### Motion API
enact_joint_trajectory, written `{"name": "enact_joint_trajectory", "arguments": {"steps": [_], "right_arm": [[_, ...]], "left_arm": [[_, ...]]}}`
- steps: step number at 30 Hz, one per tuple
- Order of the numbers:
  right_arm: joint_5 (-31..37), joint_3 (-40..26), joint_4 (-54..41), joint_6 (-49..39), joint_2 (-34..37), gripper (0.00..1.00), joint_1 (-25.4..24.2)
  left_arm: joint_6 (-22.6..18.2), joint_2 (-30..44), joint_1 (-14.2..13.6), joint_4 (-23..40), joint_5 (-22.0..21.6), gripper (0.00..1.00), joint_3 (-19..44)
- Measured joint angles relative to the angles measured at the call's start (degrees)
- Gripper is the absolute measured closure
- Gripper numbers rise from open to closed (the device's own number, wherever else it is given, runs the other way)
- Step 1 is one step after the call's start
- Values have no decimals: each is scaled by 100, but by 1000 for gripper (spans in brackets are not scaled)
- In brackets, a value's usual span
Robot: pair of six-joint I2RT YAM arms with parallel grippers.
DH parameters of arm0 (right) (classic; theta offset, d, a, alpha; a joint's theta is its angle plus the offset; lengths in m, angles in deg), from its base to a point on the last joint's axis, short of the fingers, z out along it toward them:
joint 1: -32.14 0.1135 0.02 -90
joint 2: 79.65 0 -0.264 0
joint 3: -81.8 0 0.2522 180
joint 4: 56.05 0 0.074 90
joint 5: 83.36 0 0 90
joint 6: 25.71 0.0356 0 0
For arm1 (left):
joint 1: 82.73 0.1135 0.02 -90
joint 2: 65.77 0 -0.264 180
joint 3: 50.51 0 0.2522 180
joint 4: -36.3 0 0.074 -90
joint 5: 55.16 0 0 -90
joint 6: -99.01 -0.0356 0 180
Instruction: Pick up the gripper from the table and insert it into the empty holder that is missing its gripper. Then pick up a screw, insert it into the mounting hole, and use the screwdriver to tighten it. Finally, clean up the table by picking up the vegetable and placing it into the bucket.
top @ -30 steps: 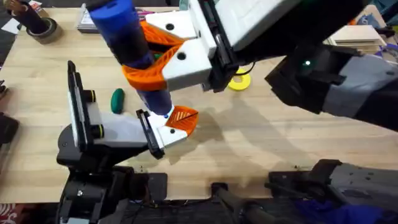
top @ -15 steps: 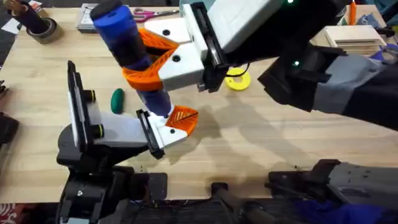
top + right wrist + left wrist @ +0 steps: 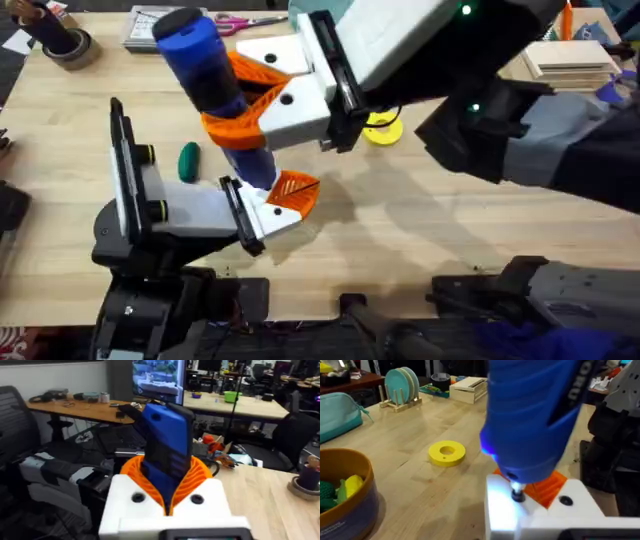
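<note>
My right gripper (image 3: 232,100) reaches across the table and is shut on the blue screwdriver (image 3: 212,85), its orange ribbed fingers (image 3: 200,476) clamping the barrel. The screwdriver stands nearly upright, tilted a little. Its lit metal tip (image 3: 516,493) presses on the white holder (image 3: 272,216) at the end of the left arm (image 3: 175,215). The small orange gripper (image 3: 296,188) sits in that holder; in the left wrist view the gripper (image 3: 549,486) lies just behind the tip. The dark green vegetable (image 3: 188,162) lies on the table left of the screwdriver. The bucket (image 3: 364,491) holds green and yellow toys.
A flat yellow ring (image 3: 384,131) lies under the right arm. At the back are a tape roll (image 3: 62,43), scissors (image 3: 236,20) and a wooden box (image 3: 566,60). A rack of teal plates (image 3: 402,386) and a teal pouch (image 3: 337,417) stand beyond the bucket.
The right gripper and the top of the screwdriver have shifted slightly to the right. The tip stays on the holder, and the left arm has not moved.
</note>
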Motion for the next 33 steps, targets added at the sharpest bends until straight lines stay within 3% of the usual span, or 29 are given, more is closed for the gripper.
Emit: {"name": "enact_joint_trajectory", "arguments": {"steps": [11,33], "right_arm": [[462,171,55,414,-88,976,-2],[465,158,-439,229,-201,976,-50]], "left_arm": [[7,0,0,2,11,987,0],[107,50,-7,18,127,987,0]]}}
